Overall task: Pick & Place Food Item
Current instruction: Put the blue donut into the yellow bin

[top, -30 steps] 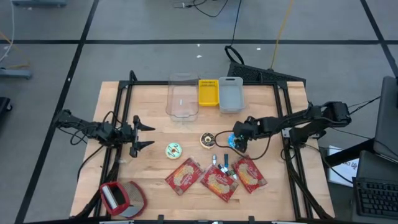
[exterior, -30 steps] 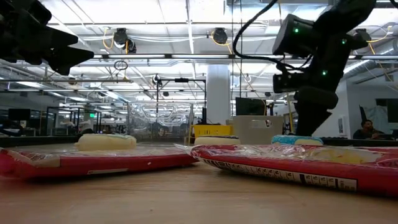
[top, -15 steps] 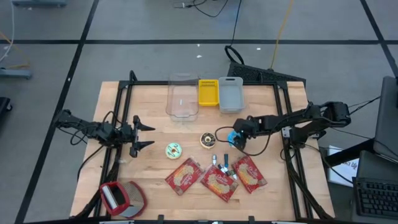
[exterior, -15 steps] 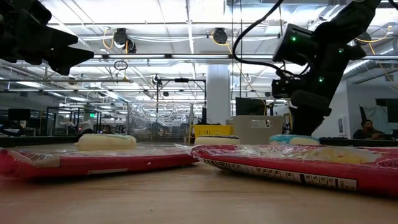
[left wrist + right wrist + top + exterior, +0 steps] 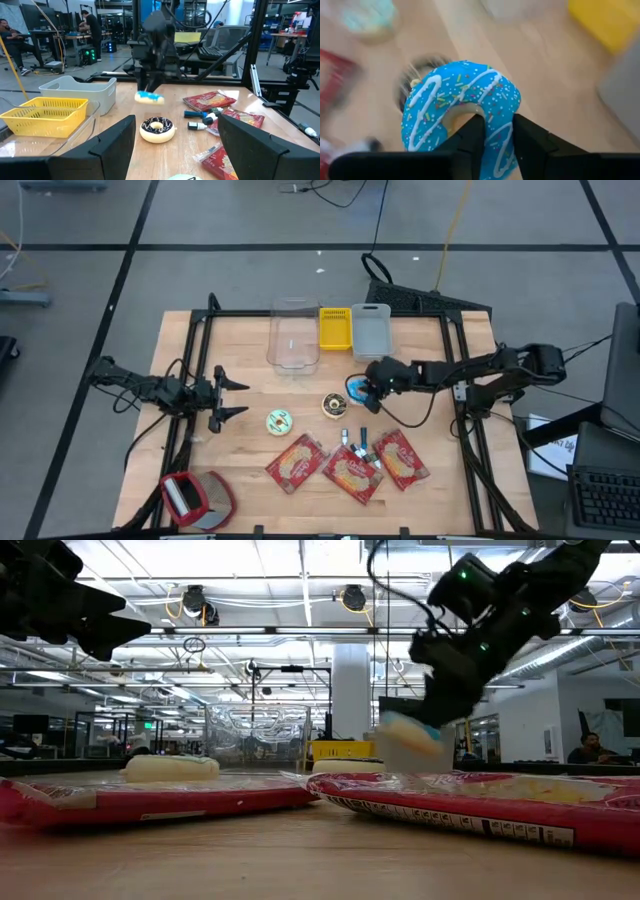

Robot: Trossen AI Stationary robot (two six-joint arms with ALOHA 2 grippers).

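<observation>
A blue-iced donut (image 5: 356, 388) with white stripes and sprinkles hangs above the table's middle, with my right gripper (image 5: 366, 393) shut on it. It also shows in the low view, donut (image 5: 411, 740), clear of the wood. Beside it on the table lie a chocolate-topped donut (image 5: 333, 404) and a green-iced donut (image 5: 279, 421). At the far edge stand a clear bin (image 5: 293, 336), a yellow basket (image 5: 335, 328) and a grey bin (image 5: 371, 331). My left gripper (image 5: 230, 398) waits open at the table's left, pointing level. My right gripper holds the blue donut by its ring (image 5: 498, 135). One finger (image 5: 470, 134) stands in the hole and the other finger (image 5: 531, 141) outside. The fingers come slanting down from the table's right side. The donut (image 5: 149, 97) is lifted clear, tilted, hanging at the fingertips.
Three red snack packets (image 5: 297, 462), (image 5: 352, 473), (image 5: 402, 459) and some small markers (image 5: 356, 442) lie near the front edge. A red and grey object (image 5: 196, 498) sits at the front left corner. Bare wood lies between the donuts and the bins.
My right gripper has taken hold of the blue donut, lifted it off the table and carried it toward the table's left and slightly toward the far edge. It has tipped from pointing steeply down to a shallower slant. The donut now hangs clear above the wood.
</observation>
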